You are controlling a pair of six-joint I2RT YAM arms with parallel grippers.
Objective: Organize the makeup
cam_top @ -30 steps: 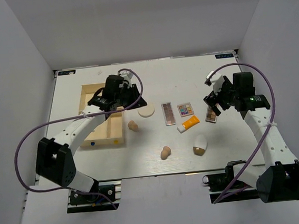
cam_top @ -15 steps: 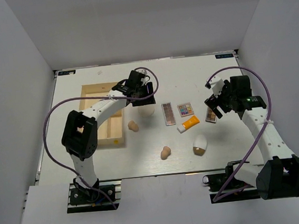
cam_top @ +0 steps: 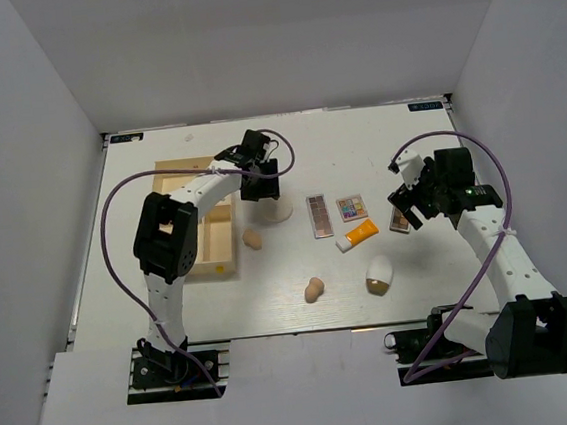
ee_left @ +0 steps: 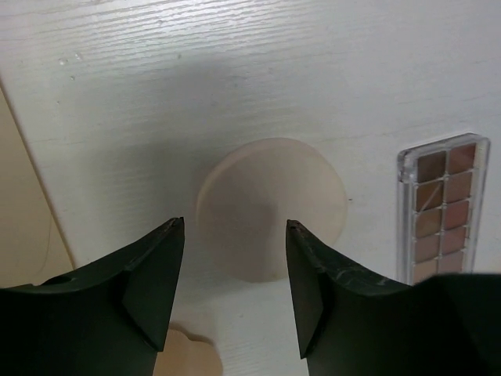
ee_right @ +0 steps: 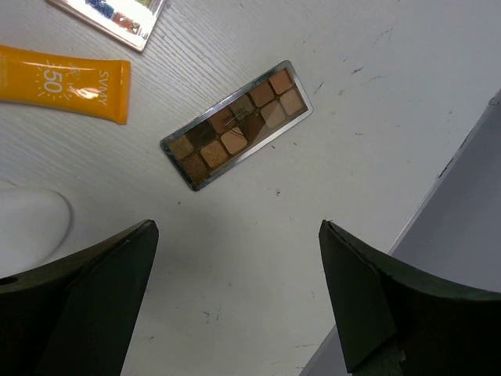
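Cream puff [ee_left: 270,204], half hidden overhead, lies below the left gripper [ee_left: 234,223], parted and empty; right gripper [ee_right: 239,225] wide open.

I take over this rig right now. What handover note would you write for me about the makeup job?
Left hand: open, holding nothing, directly over the round cream puff.
Right hand: open, holding nothing, over a brown palette.
All lying outside the wooden box: the puff, a peach sponge beside the box, a second peach sponge nearer the bases, the other brown palette, the square multicolour palette, the orange tube, the white-tan egg shape.
Done: no makeup shows in the visible part of the box.
Left: every item; the puff looks the likely next pick.
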